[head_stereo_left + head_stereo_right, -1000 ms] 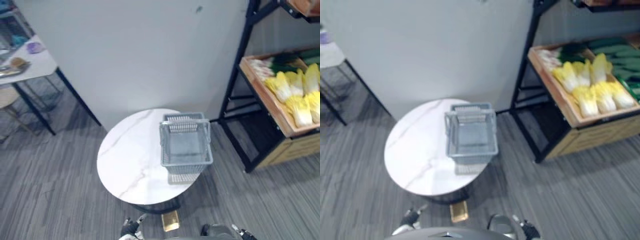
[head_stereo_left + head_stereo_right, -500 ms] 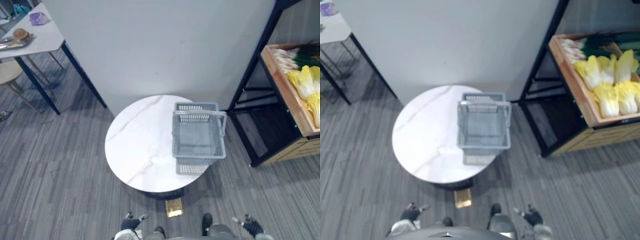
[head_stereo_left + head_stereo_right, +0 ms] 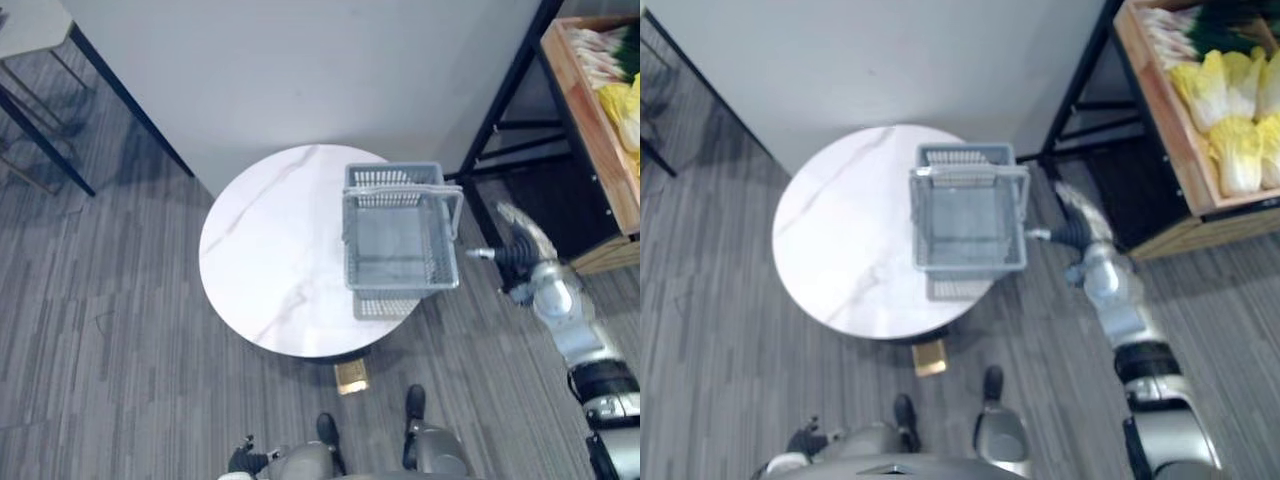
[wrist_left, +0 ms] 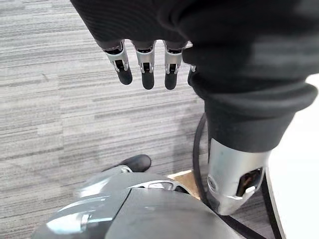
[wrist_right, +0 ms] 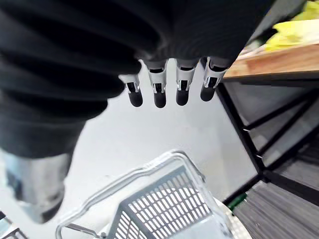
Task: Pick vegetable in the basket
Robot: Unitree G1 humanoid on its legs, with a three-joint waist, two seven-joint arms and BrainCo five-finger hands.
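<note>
Holds nothing: right hand (image 3: 518,245), fingers straight, beside empty grey lattice basket (image 3: 402,176) on white marble worktop (image 3: 270,260); left hand (image 4: 144,69) likewise. Pale yellow napa cabbages (image 3: 1230,120) in wooden crate (image 3: 1165,120).

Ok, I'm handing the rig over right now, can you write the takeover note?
Left hand: open, empty, hanging low over the floor.
Right hand: open, empty, raised at the right side of the basket, between it and the shelf.
The basket is empty and upright on the right part of the round table.
Vegetables: yellow cabbages lie in the wooden crate on the shelf.
Done: nothing picked yet.
Left: reach the crate, take a vegetable, put it in the basket.
</note>
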